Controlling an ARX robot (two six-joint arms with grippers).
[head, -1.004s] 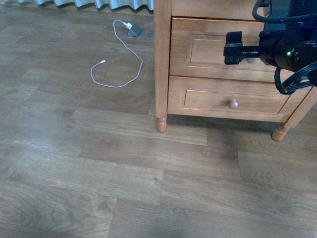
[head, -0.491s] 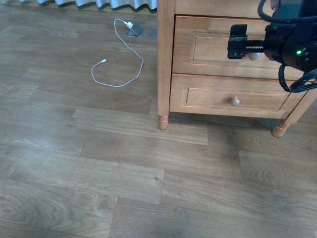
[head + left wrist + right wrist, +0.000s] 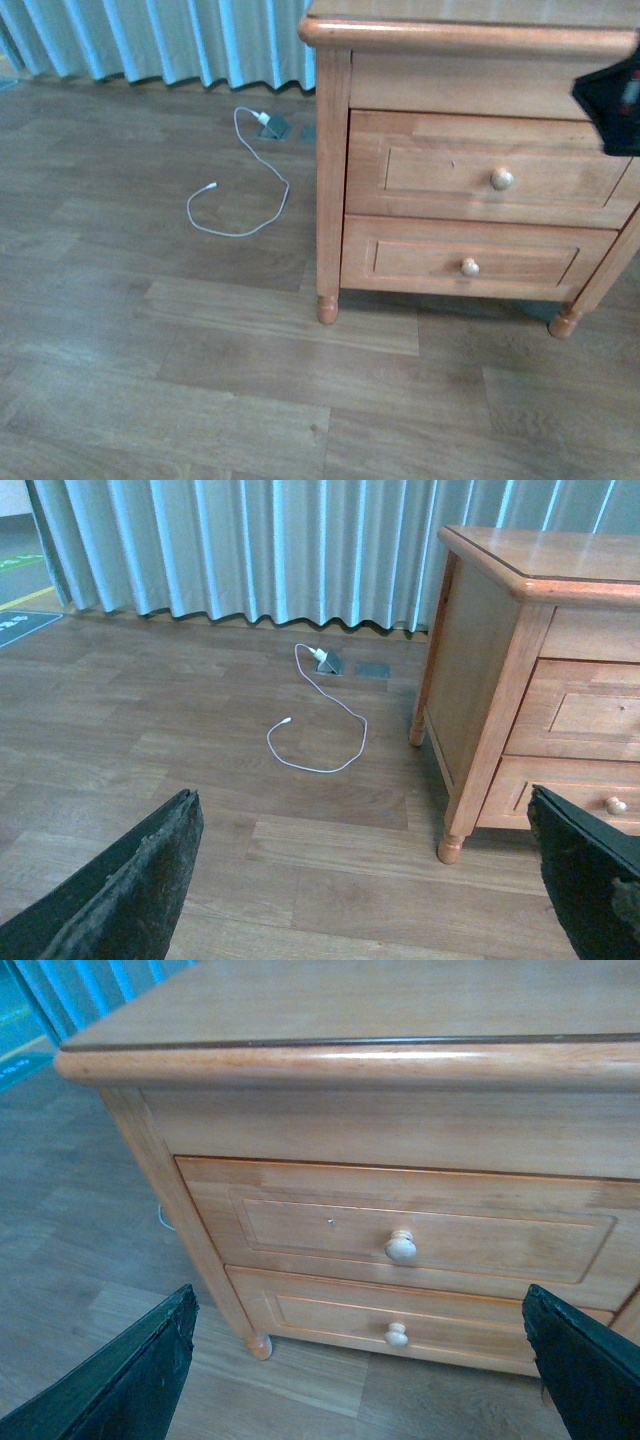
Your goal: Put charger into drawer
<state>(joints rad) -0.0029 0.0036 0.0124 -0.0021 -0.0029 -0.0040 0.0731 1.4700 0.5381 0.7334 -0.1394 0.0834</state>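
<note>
On the wood-plank floor (image 3: 250, 400) before me nothing blocks the way. Both my grippers, left (image 3: 370, 880) and right (image 3: 360, 1370), stand wide, dark worn fingers (image 3: 120, 1380) far apart. Beyond, the wooden nightstand (image 3: 335, 150) has its taller drawer (image 3: 440, 170) shut, with a round pale knob (image 3: 502, 179). I see a small white charger in a floor socket; its thin white cable (image 3: 250, 200) loops near pleated curtains (image 3: 170, 40). My view has lifted since before, and the right arm has withdrawn to the edge.
</note>
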